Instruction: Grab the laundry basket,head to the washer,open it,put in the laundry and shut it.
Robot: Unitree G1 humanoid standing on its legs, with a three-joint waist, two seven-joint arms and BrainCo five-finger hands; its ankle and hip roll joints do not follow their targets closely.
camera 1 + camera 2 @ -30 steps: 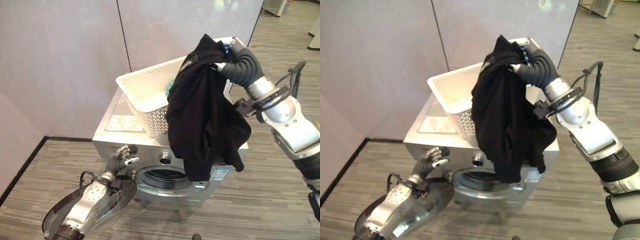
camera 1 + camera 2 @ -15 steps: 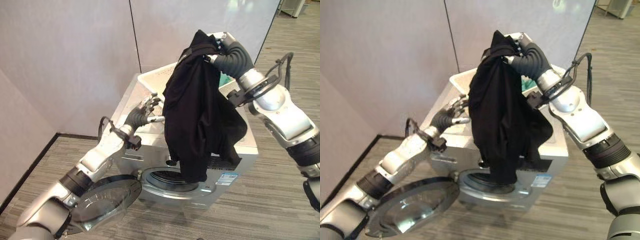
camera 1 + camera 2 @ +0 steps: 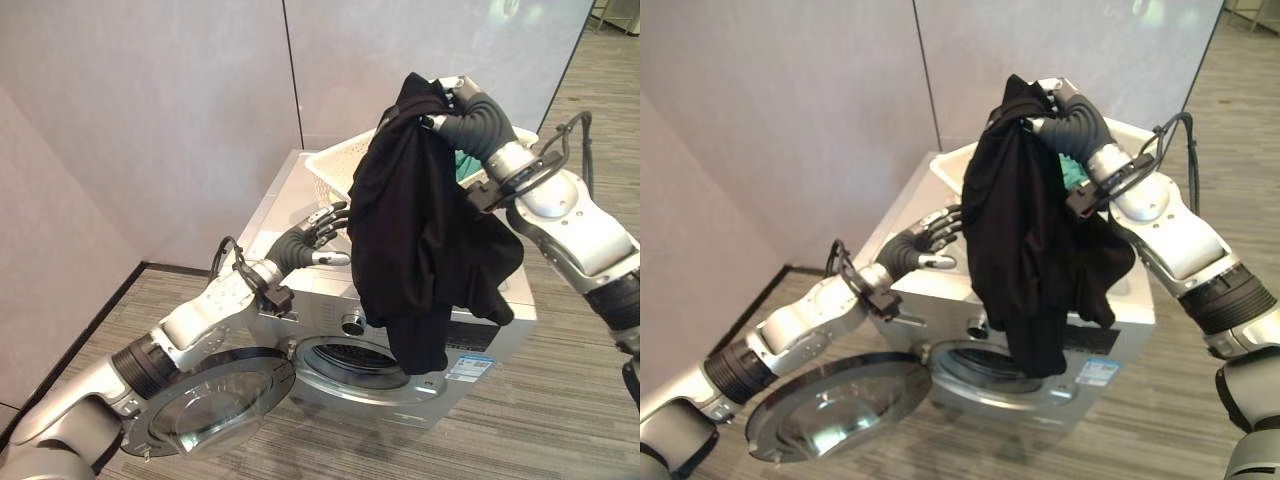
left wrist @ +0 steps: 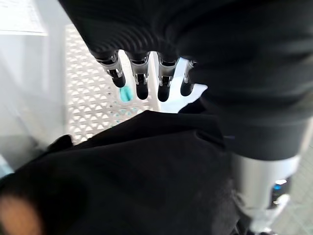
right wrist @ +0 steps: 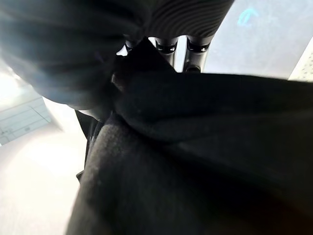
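Note:
A silver front-loading washer point(image 3: 283, 205) stands before me with its round door point(image 3: 215, 410) swung open to the left and the drum opening point(image 3: 360, 365) showing. The white mesh laundry basket point(image 3: 340, 165) sits on top of the washer. My right hand point(image 3: 458, 98) is raised above the basket, shut on a black garment point(image 3: 420, 230) that hangs down in front of the washer to just above the drum opening. My left hand point(image 3: 315, 232) is open at the height of the washer's top, fingers point(image 4: 142, 81) straight, close to the garment's left edge. A teal cloth point(image 3: 1072, 170) lies in the basket.
Grey partition walls point(image 3: 150, 110) stand behind and to the left of the washer. Striped grey floor point(image 3: 560, 400) spreads around it, with open floor to the right. The open door juts out low on the left.
The camera has shifted. My left hand has risen from beside the door to the washer's top, near the garment. My right hand still holds the black garment high.

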